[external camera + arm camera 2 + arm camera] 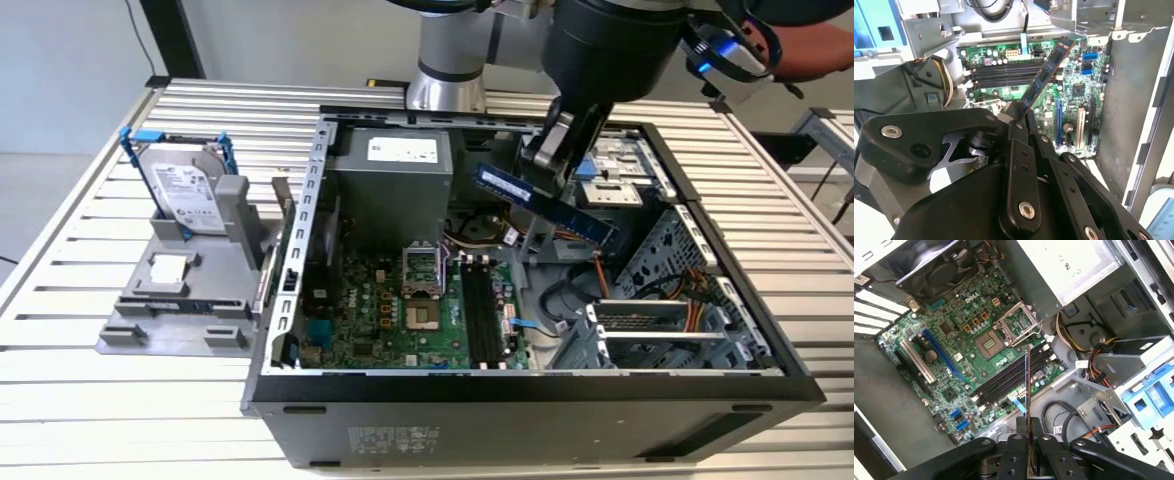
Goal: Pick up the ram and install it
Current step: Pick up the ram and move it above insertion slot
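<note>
The ram [550, 207], a long dark blue stick with black chips, hangs tilted above the open computer case [287, 300]. My gripper [545, 165] is shut on it near its upper end, just over the case's front half. In the second wrist view the ram [1046, 72] reaches out from the gripper [1017, 113] over the green motherboard [1074, 95]. The first wrist view shows the ram [1027, 385] edge-on, held by the gripper [1028, 440]. There it crosses the line of the black memory slots [1009, 377] at an angle, still well clear of them. In the exterior view the memory slots [483, 315] lie below the stick.
A silver hard drive in a blue bracket [187, 190] stands on a grey holder on the slatted table, at the exterior view's left. Inside the case are the power supply [394, 170], the processor socket [420, 270], cables [567, 290] and a metal drive cage [654, 330].
</note>
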### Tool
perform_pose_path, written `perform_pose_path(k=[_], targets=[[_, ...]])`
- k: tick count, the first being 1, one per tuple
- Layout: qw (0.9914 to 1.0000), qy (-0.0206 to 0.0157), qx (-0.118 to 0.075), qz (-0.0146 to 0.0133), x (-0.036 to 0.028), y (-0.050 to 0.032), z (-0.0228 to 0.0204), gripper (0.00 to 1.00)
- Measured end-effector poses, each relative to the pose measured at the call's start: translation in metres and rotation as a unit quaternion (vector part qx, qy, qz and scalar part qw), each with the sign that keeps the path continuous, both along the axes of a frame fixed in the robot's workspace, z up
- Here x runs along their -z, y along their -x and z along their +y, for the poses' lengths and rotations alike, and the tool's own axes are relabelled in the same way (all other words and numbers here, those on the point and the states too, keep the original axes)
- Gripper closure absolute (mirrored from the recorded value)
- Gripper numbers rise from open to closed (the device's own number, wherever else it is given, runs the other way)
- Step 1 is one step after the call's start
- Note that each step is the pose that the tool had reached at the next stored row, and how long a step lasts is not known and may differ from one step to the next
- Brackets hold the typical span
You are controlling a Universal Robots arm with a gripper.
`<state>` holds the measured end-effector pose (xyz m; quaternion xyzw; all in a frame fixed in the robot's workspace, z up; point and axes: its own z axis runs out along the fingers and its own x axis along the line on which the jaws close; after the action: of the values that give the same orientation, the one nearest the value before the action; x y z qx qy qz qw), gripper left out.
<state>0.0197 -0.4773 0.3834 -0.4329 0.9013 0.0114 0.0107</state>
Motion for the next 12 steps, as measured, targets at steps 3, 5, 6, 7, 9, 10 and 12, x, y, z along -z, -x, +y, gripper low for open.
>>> perform_pose_path(k=[3, 5, 6, 7, 9, 10, 12], targets=[[0.99976, 0.0000, 0.022, 0.0000, 0.0000, 0.0000, 0.0000, 1.00], [0.99947, 0.0001, 0.032, 0.0000, 0.0000, 0.0000, 0.0000, 1.00], [0.99931, 0.0001, 0.037, 0.0000, 0.0000, 0.0000, 0.0000, 1.00], [0.99909, 0.0001, 0.043, 0.0000, 0.0000, 0.0000, 0.0000, 1.00], [0.99857, 0.0001, 0.053, 0.0000, 0.0000, 0.0000, 0.0000, 1.00], [0.99829, 0.0001, 0.059, 0.0000, 0.0000, 0.0000, 0.0000, 1.00], [0.99762, 0.0002, 0.069, 0.0000, 0.0000, 0.0000, 0.0000, 1.00]])
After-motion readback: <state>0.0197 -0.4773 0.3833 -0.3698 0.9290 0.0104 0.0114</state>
